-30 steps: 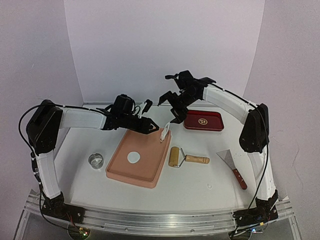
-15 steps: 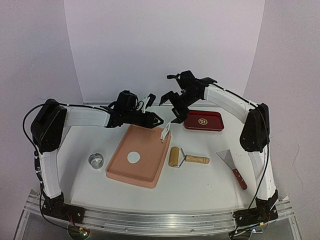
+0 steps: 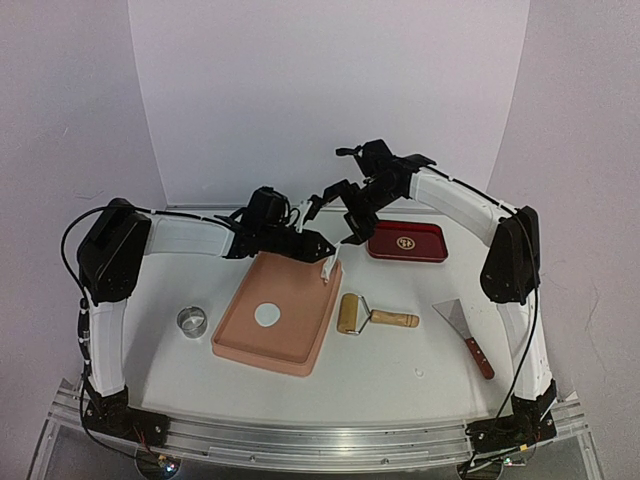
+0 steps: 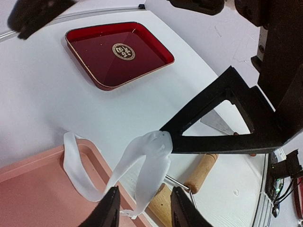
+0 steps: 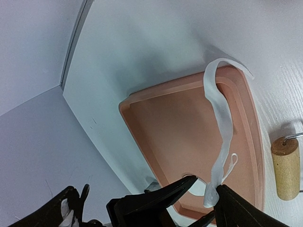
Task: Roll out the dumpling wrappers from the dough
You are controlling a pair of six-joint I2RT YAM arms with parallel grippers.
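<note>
**Top view.** Your left arm reaches across to the far right corner of the pink tray. There the left claw meets the dough, a ragged white strip that stands up from that corner.

**Left wrist view.** The strip clings to the tip of one of the fingers and hangs from it in a loop. Its other end is draped over the rim of the pink tray.

**Right wrist view.** One end of the strip lies in the gap between two dark finger tips and touches one of them. The jaws of the left claw are narrowed but apart, and you cannot tell whether they pinch the strip.

**Right arm.** Your right claw hangs above and just behind the same corner. Its jaws are spread wide and the strip hangs from one of its finger tips.

**Task items.** The dumpling wrapper, a neat round white disc, lies flat on the floor of the pink tray. It sits left of centre, well apart from the strip.

**On the counter.**
- A small metal ring stands to the left of the pink tray.
- A wooden rolling pin lies just beside the tray's right edge.
- A scraper with a dark red handle lies farther right.
- A red tray sits at the back, behind the rolling pin and near the right claw.
</note>
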